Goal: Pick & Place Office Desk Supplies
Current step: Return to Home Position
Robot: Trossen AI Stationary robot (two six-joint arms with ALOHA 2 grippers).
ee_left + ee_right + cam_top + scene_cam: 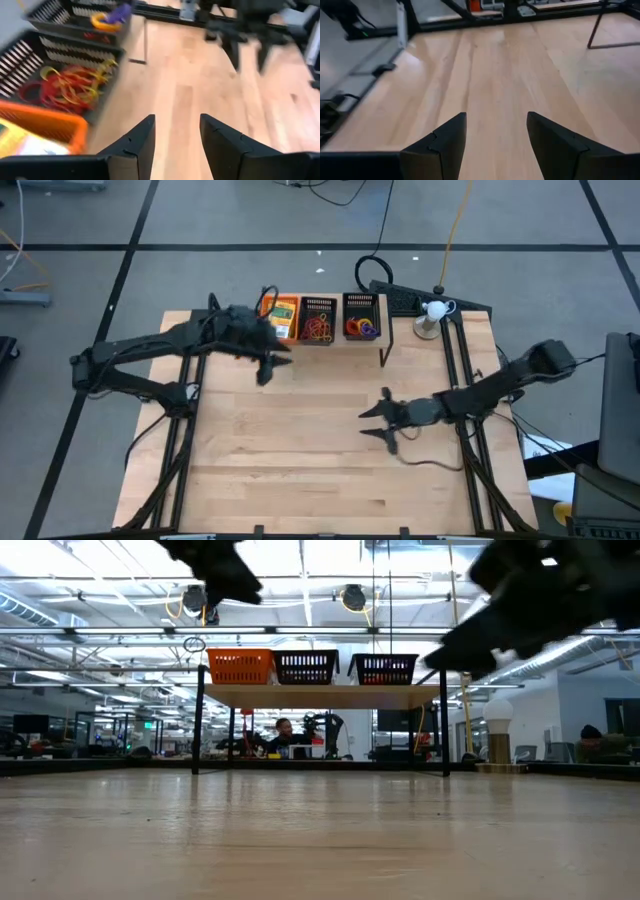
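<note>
While the table (300, 480) fills the middle of the high view, a shelf (320, 697) at its upper edge carries an orange tray (240, 667), a middle tray (306, 667) and a right tray (384, 669). The left gripper (177, 122) hangs just below the orange tray and the right gripper (496, 120) at centre-right, both spread and empty. Packets (283, 315) lie in the orange tray, rubber bands (65, 90) in the middle tray, rings (107, 20) in the right tray

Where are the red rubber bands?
From above, the red rubber bands lie in the middle black tray on the shelf, between the orange tray and the other black tray.
</note>
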